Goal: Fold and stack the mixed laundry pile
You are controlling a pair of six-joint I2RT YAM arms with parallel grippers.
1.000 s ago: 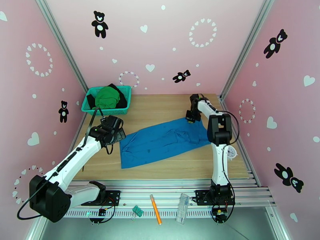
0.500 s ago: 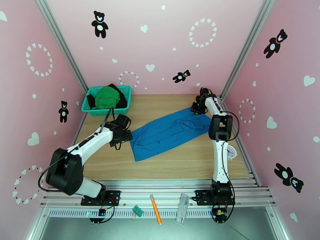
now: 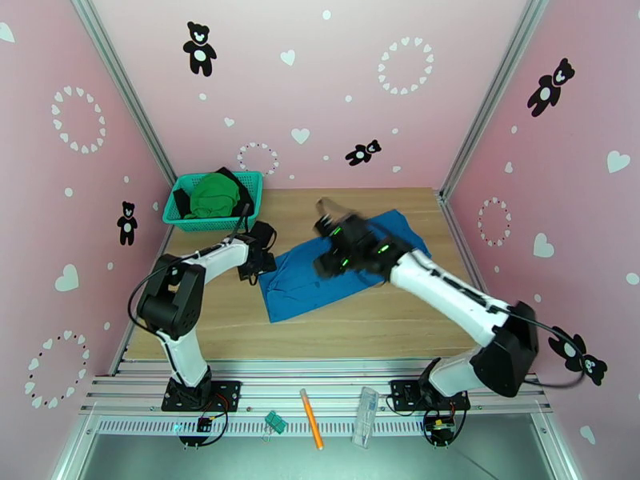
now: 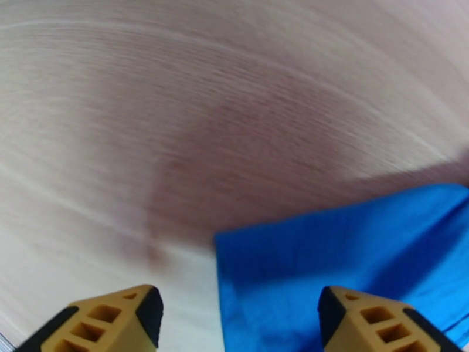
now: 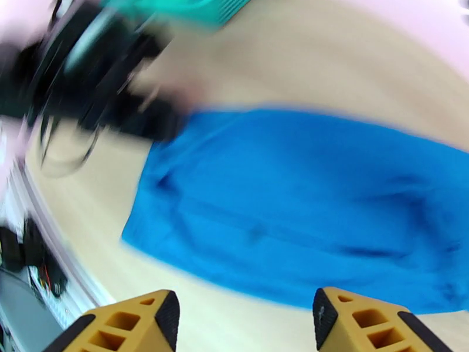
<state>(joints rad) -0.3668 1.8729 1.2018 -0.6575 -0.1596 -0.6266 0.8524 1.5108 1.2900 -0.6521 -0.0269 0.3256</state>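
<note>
The left jaws stand apart with nothing between them; their yellow-and-black fingertips [image 4: 111,318] frame the far left corner of the blue shirt [image 3: 300,282], which lies just ahead of them and nearer the right-hand tip, with bare wooden surface [image 3: 376,314] ahead and to the left of that corner. Whether either tip touches the cloth cannot be told. From above, these jaws sit at the shirt's left edge, and the shirt runs away from them to the right, spread flat across the middle of the surface. The right jaws are also apart and empty, held over the shirt's middle; the view from that wrist is blurred, but the blue cloth stretches wide ahead of its fingertips [image 5: 363,318], reaching past them on the right, with a strip of bare wood between the tips and the cloth's near edge. Beyond the shirt from these jaws, up and to the left, is the dark blurred head of the left arm, and farther still the teal basket [image 3: 208,223]. The green garment [image 3: 212,195] and the black garment [image 3: 242,200] lie bundled in that basket, well behind the left jaws.
</note>
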